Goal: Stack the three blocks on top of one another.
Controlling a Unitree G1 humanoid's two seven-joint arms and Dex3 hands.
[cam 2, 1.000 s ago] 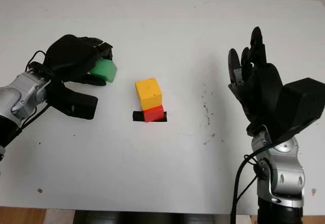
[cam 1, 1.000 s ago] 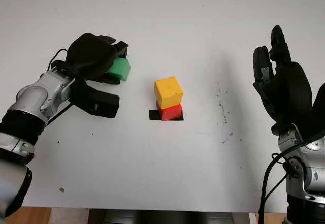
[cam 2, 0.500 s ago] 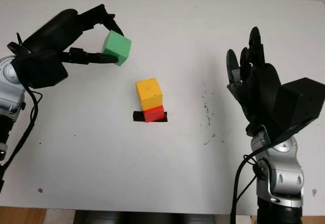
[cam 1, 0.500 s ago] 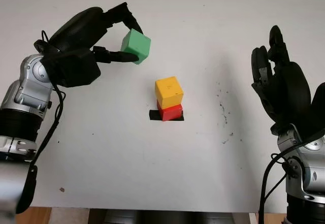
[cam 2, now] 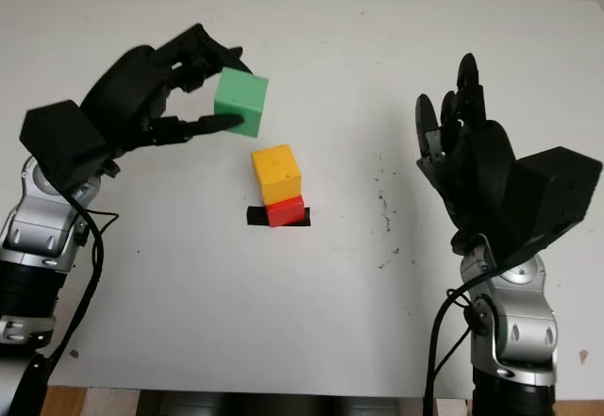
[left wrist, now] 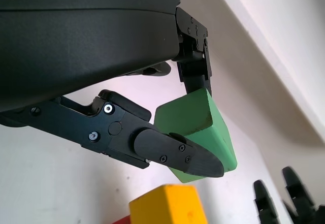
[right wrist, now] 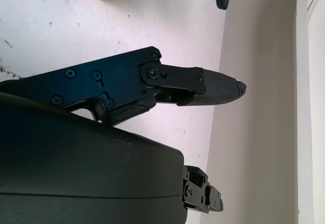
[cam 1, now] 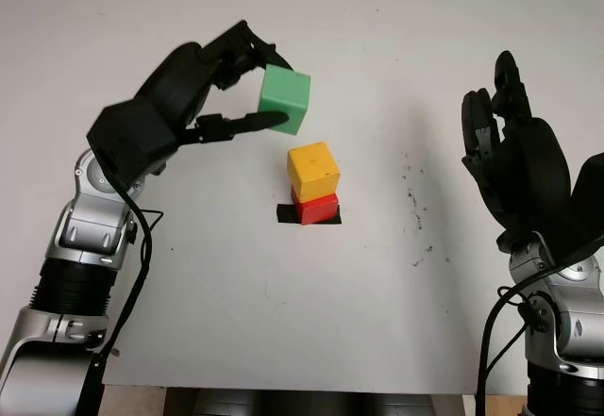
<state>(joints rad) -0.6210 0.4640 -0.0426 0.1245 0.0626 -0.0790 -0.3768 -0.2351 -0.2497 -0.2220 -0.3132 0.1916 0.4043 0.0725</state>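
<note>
While left hand (cam 1: pixel 203 95) pinches green block (cam 1: pixel 284 99) aloft, yellow block (cam 1: pixel 313 170) tops red block (cam 1: pixel 316 208); right hand (cam 1: pixel 517 166) holds nothing.

White table (cam 1: pixel 283 322); black tape patch (cam 1: pixel 285 215) near centre; dark scuff marks (cam 1: pixel 415 208) right of it.

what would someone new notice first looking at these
The left hand holds a green block in the air, up and to the left of a short stack at the table's middle: a yellow block on a red block, over a strip of black tape. The right hand is open, raised at the right side.
</note>
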